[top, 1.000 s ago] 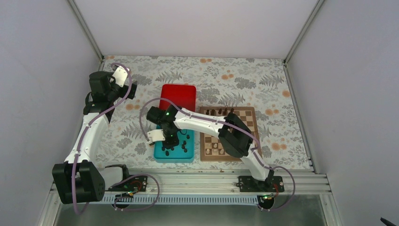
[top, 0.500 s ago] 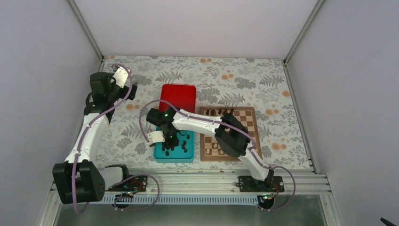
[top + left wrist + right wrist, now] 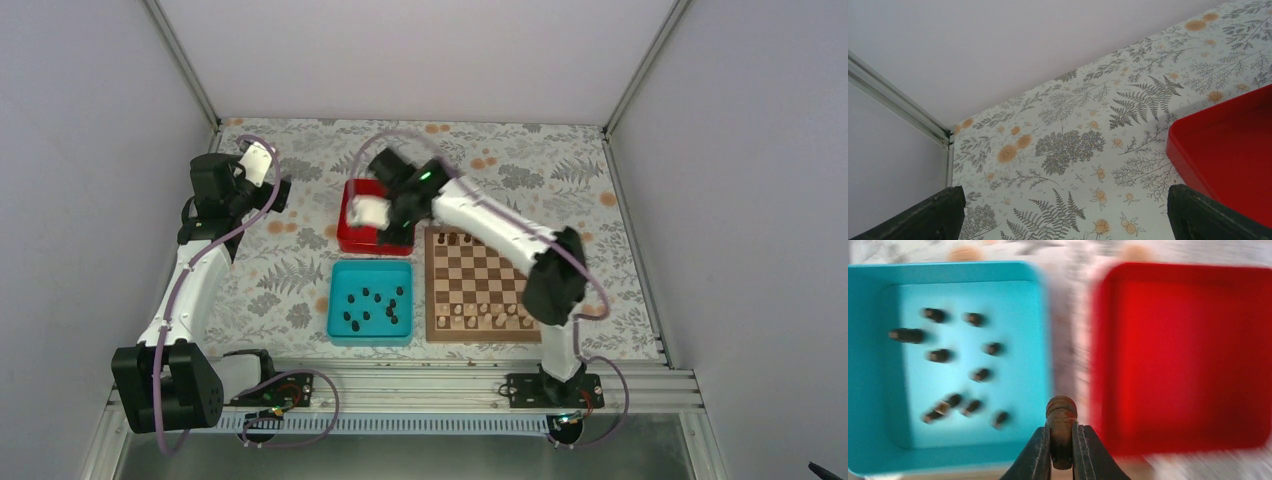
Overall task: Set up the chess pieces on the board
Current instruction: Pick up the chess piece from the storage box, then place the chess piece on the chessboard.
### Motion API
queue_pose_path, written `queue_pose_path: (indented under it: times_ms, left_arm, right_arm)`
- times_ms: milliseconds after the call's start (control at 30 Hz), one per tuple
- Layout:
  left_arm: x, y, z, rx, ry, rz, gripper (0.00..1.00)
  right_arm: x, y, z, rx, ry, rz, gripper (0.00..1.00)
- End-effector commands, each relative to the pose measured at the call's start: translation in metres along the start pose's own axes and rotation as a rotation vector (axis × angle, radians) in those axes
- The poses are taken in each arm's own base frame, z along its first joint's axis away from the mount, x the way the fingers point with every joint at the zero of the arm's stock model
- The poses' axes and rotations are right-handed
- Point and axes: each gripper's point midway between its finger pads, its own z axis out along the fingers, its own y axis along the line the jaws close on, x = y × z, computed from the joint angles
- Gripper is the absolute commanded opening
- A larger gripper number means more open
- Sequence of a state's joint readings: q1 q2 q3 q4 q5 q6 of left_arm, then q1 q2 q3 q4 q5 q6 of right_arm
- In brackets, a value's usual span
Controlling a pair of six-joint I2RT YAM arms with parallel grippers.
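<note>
A small dark chess piece (image 3: 1061, 422) is pinched upright between my right gripper's (image 3: 1061, 440) shut fingers. In the top view this gripper (image 3: 398, 232) hangs over the red box (image 3: 352, 240), left of the board's (image 3: 432, 290) far corner, and the held piece is hidden there. Several dark chess pieces (image 3: 938, 356) lie loose in the teal tray (image 3: 873, 365); the same pieces (image 3: 370, 305) show in the top view. A few dark pieces (image 3: 455, 239) stand on the board's far row. My left gripper (image 3: 1063, 220) is open over bare floral cloth, holding nothing.
Pale pieces (image 3: 480, 315) fill the board's near rows. The teal tray (image 3: 340, 275) sits left of the board, in front of the red box (image 3: 1188, 355). The left arm (image 3: 225, 190) rests at the back left near the wall. The right wrist view is motion-blurred.
The right gripper shut on a dark piece in the teal tray, lifted out and swung back over the red box. The left arm stayed put.
</note>
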State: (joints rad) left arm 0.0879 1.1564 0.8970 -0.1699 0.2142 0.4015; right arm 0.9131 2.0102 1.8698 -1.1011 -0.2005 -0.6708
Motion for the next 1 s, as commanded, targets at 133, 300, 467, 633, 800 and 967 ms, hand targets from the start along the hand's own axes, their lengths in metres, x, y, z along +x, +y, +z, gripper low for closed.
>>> queue_pose_path:
  times_ms: [133,300,467,633,800,967]
  left_arm:
    - [-0.004,0.002,-0.001,-0.007,-0.018,0.006,1.0]
    - [-0.005,0.002,-0.002,-0.002,-0.022,0.005,1.0]
    - [-0.007,0.001,-0.002,0.005,-0.023,0.002,1.0]
    - [-0.007,0.001,-0.002,0.005,-0.023,0.001,1.0]
    - [-0.007,0.001,-0.002,0.005,-0.022,0.001,1.0]
    - [-0.006,0.001,-0.001,0.006,-0.02,0.001,1.0]
  right_arm:
    - [0.146,-0.108,-0.133,0.265,-0.032,0.406,0.07]
    - [0.253,-0.116,-0.133,0.268,0.026,0.596,0.07]
    - [0.308,-0.094,-0.099,0.191,0.07,0.686,0.08]
    - [0.313,-0.078,-0.071,0.126,0.059,0.708,0.09]
    - [0.314,-0.079,-0.059,0.11,0.047,0.716,0.09]
    - [0.317,-0.084,-0.052,0.102,0.056,0.72,0.09]
